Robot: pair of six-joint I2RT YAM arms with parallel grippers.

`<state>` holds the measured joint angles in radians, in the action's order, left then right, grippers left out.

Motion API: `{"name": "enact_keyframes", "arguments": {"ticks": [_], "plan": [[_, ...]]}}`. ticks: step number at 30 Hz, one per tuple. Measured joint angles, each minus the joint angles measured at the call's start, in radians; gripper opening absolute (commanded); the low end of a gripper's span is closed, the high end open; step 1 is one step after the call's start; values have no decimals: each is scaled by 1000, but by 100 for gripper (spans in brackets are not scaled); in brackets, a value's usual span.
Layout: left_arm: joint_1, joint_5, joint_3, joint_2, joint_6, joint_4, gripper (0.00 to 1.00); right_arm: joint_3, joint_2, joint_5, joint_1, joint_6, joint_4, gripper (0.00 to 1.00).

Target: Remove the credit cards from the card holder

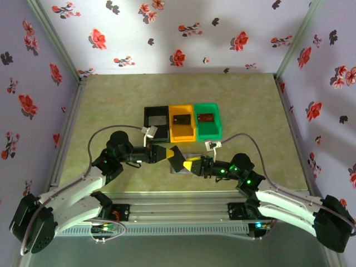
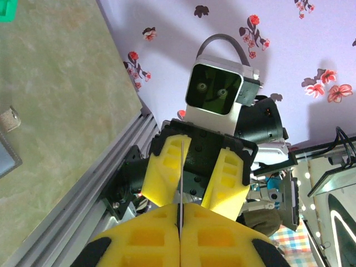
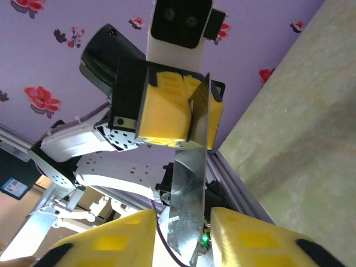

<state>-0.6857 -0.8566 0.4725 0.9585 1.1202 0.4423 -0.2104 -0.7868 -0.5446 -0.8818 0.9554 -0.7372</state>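
My left gripper (image 1: 171,154) is shut on a thin grey credit card (image 3: 192,206), held above the table's near middle. In the left wrist view the card (image 2: 182,167) shows edge-on, pinched between my left gripper (image 2: 181,233) pads. The card's free end reaches between the fingers of my right gripper (image 1: 191,165), which faces the left one. The right gripper (image 3: 183,242) is open, with its fingers (image 3: 253,245) standing apart on both sides of the card. The grey card holder (image 1: 178,169) lies flat on the table under both grippers, mostly hidden. Its corner (image 2: 6,158) is at the left edge.
Black (image 1: 148,114), orange (image 1: 182,135) and green (image 1: 208,133) bins stand in a row behind the grippers, each holding a card. The table's aluminium front rail (image 2: 83,183) runs just below the grippers. Flowered walls close in the table.
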Motion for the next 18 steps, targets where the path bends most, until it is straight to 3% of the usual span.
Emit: {"name": "enact_keyframes", "arguments": {"ticks": [10,18], "plan": [[-2,0,-5,-1,4,18,0,-16,-30,-3,0,12,-18,23],[-2,-2,-11,-3,4,22,0,-17,-37,-10,0,29,-22,13]]}}
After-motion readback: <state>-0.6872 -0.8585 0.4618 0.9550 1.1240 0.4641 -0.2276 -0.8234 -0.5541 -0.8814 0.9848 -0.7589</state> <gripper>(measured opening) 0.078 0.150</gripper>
